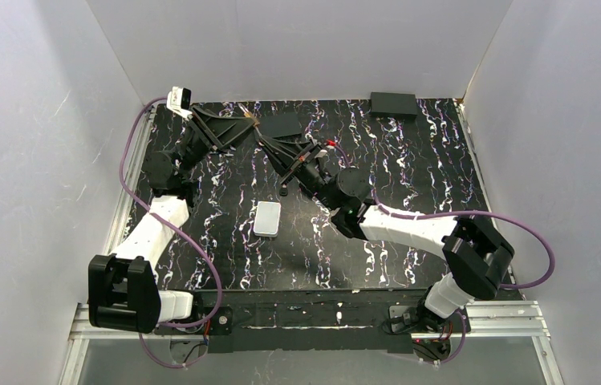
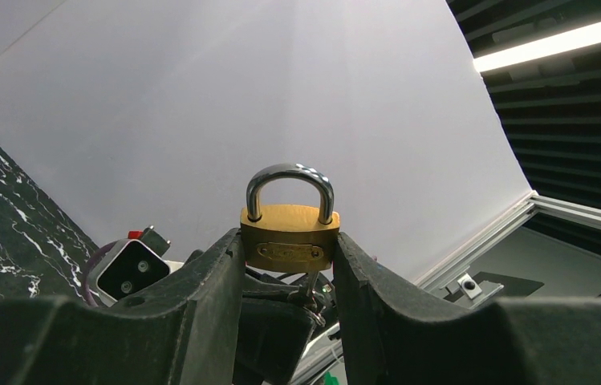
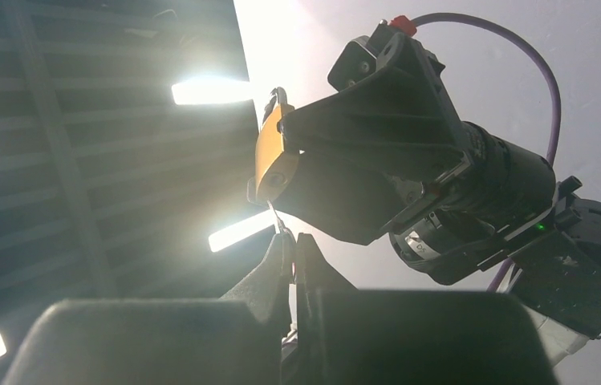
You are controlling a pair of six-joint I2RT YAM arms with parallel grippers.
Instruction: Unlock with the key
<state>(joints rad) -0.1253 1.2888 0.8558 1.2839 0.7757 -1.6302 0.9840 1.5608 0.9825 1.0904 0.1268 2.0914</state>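
Toward the bench's [image 1: 409,160] eleven o'clock, the left jaws are clamped on a brass padlock [image 2: 290,233], shackle at twelve o'clock. At its six o'clock, the right jaws pinch the key [image 3: 278,218] tight, its tip at the padlock's underside.

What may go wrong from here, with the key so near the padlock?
1. The right gripper pinches the thin key only at its tips, so the key may twist or slip when pushed.
2. The left gripper holds the padlock in the air by its sides alone, so a push from the key may tilt it.
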